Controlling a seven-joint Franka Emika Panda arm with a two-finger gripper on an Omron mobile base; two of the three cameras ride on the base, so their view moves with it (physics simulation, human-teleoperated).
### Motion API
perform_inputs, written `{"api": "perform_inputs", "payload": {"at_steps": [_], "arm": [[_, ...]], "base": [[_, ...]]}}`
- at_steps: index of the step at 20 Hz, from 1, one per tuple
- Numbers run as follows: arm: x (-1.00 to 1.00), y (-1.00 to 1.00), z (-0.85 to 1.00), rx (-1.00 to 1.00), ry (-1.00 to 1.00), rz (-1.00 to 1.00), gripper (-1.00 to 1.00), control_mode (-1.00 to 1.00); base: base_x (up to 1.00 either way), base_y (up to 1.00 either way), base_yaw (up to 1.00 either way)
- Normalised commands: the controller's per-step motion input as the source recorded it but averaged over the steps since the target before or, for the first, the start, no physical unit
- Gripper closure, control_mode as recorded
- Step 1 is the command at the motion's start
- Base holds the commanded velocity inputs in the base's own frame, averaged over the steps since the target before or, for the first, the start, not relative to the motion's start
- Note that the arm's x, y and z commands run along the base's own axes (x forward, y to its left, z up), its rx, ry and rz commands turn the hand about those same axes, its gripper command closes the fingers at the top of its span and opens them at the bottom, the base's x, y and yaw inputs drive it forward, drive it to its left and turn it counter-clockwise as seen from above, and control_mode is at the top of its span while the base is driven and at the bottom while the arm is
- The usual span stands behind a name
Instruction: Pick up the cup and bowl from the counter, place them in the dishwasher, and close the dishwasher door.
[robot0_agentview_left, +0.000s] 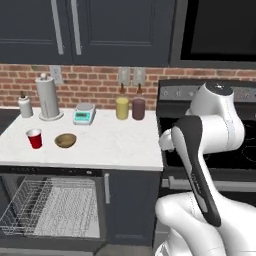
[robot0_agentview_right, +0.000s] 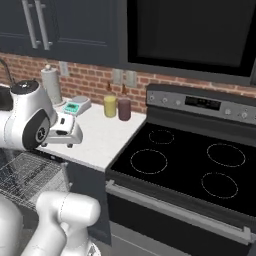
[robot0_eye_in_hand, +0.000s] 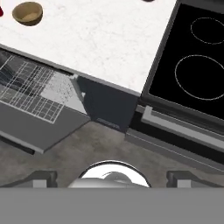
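Note:
The red cup (robot0_agentview_left: 34, 138) stands near the left front of the white counter (robot0_agentview_left: 115, 145). The tan bowl (robot0_agentview_left: 65, 140) (robot0_eye_in_hand: 28, 13) sits just right of it. Below them the dishwasher (robot0_agentview_left: 50, 205) is open, with its wire rack (robot0_eye_in_hand: 26, 87) pulled out over the dropped dishwasher door (robot0_eye_in_hand: 39, 129). My gripper (robot0_agentview_left: 166, 145) (robot0_agentview_right: 64, 144) (robot0_eye_in_hand: 112, 178) hangs open and empty by the counter's right front corner, well right of both dishes and apart from them. In the hand view its fingertips (robot0_eye_in_hand: 43, 177) stand wide apart.
A yellow cylinder (robot0_agentview_left: 122, 108) and a maroon one (robot0_agentview_left: 138, 108) stand by the brick wall, with a scale (robot0_agentview_left: 84, 114), paper towel roll (robot0_agentview_left: 47, 97) and soap bottle (robot0_agentview_left: 25, 106) to their left. A black stove (robot0_agentview_right: 180, 160) adjoins the counter's right end.

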Motion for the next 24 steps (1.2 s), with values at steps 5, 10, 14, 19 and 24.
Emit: {"api": "perform_inputs", "payload": {"at_steps": [5, 10, 14, 19, 24], "arm": [[0.0, 0.0, 0.0, 0.0, 0.0, 0.0, -1.0, 1.0], [0.0, 0.0, 0.0, 0.0, 0.0, 0.0, -1.0, 1.0], [0.0, 0.0, 0.0, 0.0, 0.0, 0.0, -1.0, 1.0], [0.0, 0.0, 0.0, 0.0, 0.0, 0.0, -1.0, 1.0], [0.0, 0.0, 0.0, 0.0, 0.0, 0.0, -1.0, 1.0]], "base": [[-0.45, -0.85, 0.76], [-0.12, -0.39, 0.88], [-0.03, -0.07, 0.86], [-0.1, 0.0, 0.8], [-0.04, -0.27, 0.5]]}}
